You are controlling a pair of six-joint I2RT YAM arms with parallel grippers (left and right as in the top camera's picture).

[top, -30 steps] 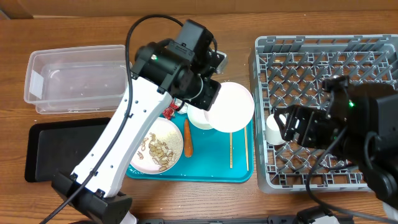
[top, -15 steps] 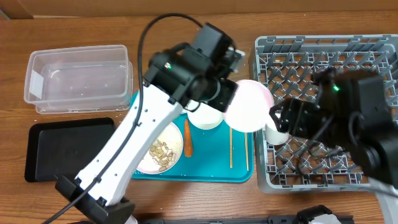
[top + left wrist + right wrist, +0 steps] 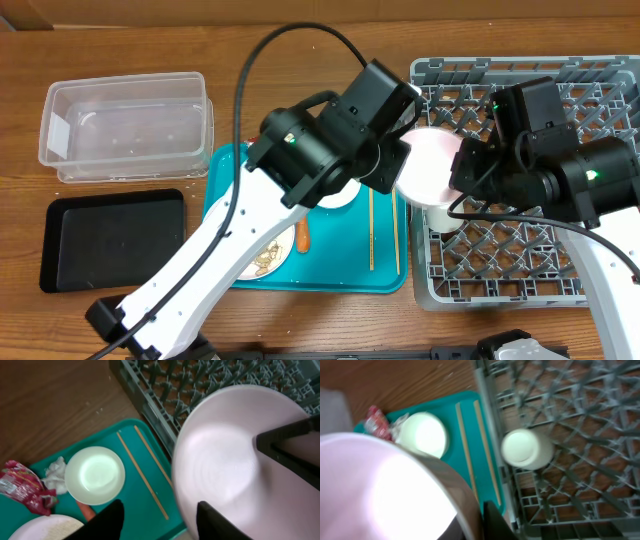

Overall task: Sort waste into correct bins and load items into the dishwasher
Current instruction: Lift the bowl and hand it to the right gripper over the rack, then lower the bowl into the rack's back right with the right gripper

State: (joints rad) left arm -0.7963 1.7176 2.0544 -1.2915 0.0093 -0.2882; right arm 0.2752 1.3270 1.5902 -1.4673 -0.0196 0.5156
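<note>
Presently, the left gripper (image 3: pixel 157 521) is releasing a white bowl (image 3: pixel 235 460) above the dish rack's (image 3: pixel 500 285) edge; the right gripper's (image 3: pixel 472 172) closure is remaining indeterminable.

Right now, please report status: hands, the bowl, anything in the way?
Left hand letting go of bowl, held over dish rack left edge. Right hand close at the bowl, grip unclear. White cup in the rack just beneath.
</note>
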